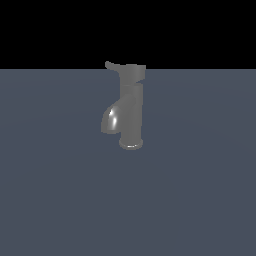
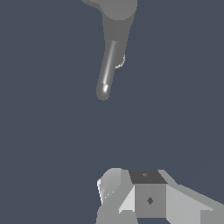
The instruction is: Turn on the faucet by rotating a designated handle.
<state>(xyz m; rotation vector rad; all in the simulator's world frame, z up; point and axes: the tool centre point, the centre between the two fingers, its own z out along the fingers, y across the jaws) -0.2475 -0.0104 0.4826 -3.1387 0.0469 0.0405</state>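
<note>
Faucet seen upright on the desk, well apart from the tool.

In the exterior view the dark grey column is shown standing on its round base flange near the middle of the desk, with the curved spout bent down toward the exterior view's left. The handle is seen on the cap atop the column, its upturned tip also pointed to the exterior view's left. No arm is shown in that view. In the wrist view the faucet is seen from above, and only part of the tool is caught at the frame's edge; whether it is apart or together cannot be told.
</note>
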